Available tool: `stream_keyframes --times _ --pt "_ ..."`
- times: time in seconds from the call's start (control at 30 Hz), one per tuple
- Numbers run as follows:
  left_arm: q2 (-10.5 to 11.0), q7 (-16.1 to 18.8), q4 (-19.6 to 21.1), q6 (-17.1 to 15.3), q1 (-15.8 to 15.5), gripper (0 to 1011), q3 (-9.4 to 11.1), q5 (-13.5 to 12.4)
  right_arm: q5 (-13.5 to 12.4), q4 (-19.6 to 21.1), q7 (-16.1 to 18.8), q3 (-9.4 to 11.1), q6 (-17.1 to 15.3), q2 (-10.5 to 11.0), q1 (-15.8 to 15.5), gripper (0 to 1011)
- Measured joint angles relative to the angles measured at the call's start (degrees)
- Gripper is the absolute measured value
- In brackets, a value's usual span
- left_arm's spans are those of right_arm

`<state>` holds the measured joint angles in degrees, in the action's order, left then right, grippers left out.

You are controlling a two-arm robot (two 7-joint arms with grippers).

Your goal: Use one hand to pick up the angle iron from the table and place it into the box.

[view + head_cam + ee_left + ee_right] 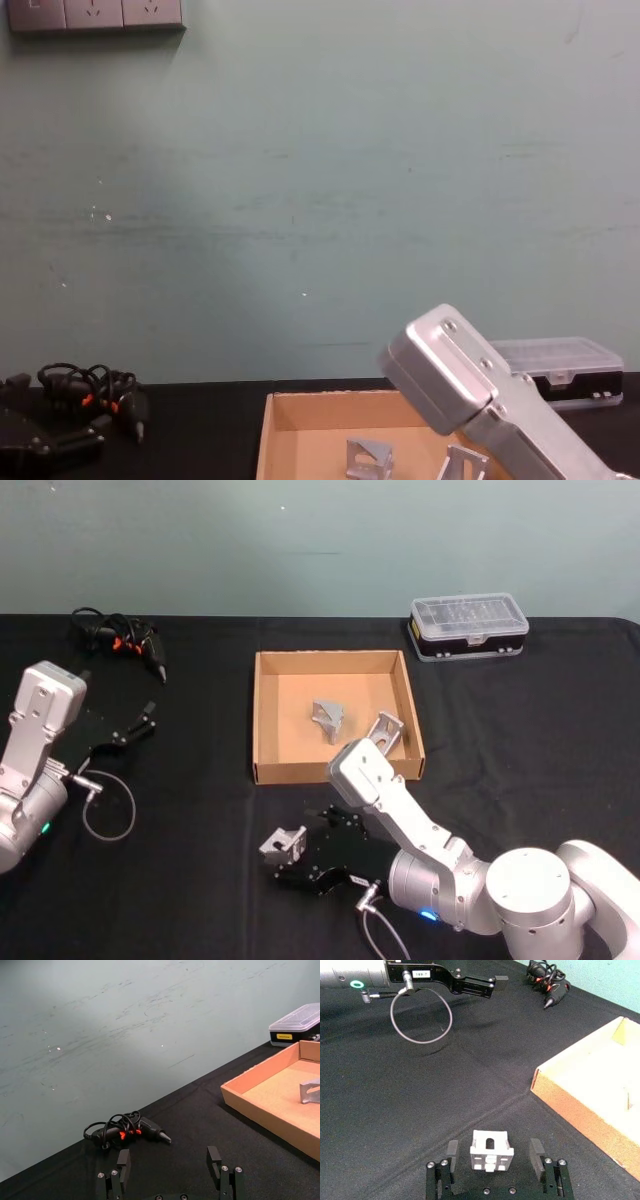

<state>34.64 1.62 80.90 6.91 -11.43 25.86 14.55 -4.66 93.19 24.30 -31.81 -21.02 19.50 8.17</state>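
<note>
Angle iron of pale grey slotted metal (491,1150) lies on the matte black surface (180,880) between the right gripper's (494,1149) spread black fingers (536,1146).

Scuffed pale green wall (320,180) with grey sockets (95,14)

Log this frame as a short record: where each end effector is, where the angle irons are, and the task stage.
right end effector: open, straddling an angle iron on the table, not yet closed
angle iron on table: in front of the box
box: holds two angle irons
left end effector: open, idle at the table's left side
table: black
stage: about to grasp
</note>
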Motion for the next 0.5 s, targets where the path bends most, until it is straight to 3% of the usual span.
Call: stream_keyframes --times 0.5 --pt "0.0 0.0 0.0 0.0 0.0 1000 0.0 0.0 0.4 -0.5 0.5 0.1 0.6 -0.5 0.2 472"
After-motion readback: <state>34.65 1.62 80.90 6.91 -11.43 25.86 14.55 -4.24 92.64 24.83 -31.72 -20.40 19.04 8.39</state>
